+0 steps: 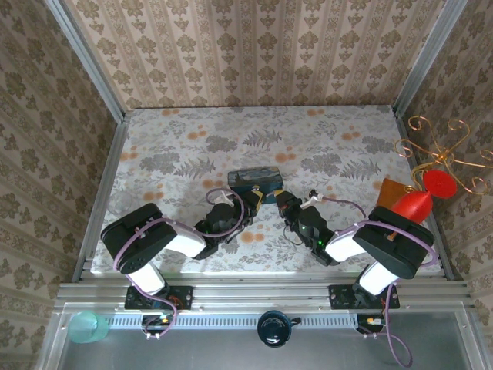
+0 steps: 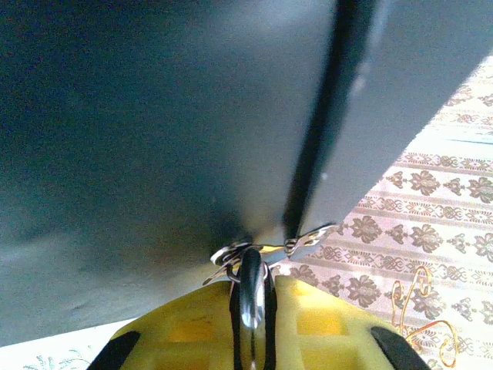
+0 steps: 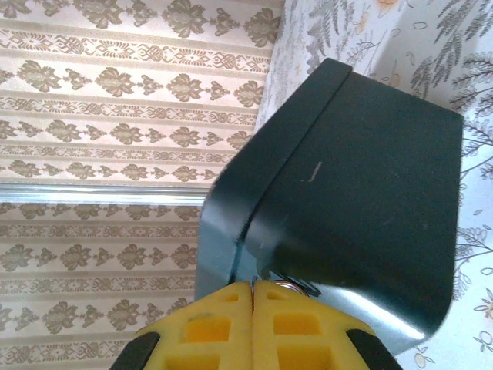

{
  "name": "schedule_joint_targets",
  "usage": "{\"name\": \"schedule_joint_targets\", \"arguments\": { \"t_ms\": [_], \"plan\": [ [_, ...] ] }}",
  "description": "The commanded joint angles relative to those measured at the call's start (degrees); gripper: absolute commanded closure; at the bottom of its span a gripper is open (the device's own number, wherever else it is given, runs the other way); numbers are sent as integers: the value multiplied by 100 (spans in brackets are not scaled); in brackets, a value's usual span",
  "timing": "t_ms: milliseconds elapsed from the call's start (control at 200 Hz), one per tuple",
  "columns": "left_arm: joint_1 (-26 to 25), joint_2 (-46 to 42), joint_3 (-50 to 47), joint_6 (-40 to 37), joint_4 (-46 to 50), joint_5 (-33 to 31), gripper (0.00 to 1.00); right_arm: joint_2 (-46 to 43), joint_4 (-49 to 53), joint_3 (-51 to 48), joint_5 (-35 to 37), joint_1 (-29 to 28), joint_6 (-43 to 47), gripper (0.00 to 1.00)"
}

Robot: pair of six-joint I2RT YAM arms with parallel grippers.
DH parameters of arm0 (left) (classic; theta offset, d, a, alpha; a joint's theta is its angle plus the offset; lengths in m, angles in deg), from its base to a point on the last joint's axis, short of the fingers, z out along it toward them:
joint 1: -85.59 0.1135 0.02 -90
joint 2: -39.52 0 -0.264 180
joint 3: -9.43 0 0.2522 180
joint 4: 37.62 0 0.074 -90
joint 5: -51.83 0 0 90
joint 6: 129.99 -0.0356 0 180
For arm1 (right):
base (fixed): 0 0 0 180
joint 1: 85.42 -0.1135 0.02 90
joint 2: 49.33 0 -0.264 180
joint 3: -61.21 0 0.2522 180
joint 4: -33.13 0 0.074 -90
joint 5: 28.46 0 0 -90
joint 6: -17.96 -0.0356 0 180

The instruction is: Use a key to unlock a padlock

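While both arms reach to the same spot about the middle of the flower-printed worktop (image 1: 185, 139), the coming move turns on one small meeting place, the near side of the blue tin (image 1: 253, 178). The left gripper (image 1: 250, 199) comes at it from the near-left and is clamped almost closed on a small, dark, glossy piece, judged to be the padlock (image 2: 250, 301). It is seen edge-on, with its long axis running straight out along the fingers toward the tin. Bright metal bits (image 2: 308, 245) sit at its far end, touching the tin's wall, though the view is too close to say how they join. The right gripper (image 1: 277, 195) arrives from the near-right, just beside the left one, and its tips aim at the same near side of the tin. Its yellow pads (image 3: 208, 327) are pressed flat together with only a seam between them, and a small wire loop (image 3: 287, 286) lies just past their tips. Whether anything as thin as a key is nipped there cannot be told. The left arm has the lock in hand and the right is the one free to work — so any turning, by this reading, must come from the right side, across a very short gap.
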Motion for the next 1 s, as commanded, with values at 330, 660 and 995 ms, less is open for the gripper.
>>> {"name": "schedule_joint_targets", "arguments": {
  "t_ms": [330, 660, 995],
  "plan": [
    [-122, 9, 173, 273, -375, -249, 100, 222, -229, 228, 328, -98, 64, 100],
    [-147, -56, 266, 335, -238, -341, 100, 263, -233, 232, 360, -154, 55, 100],
    [-207, -78, 369, 360, -15, -405, 100, 269, -233, 240, 467, -236, -12, 100]
  ]
}}
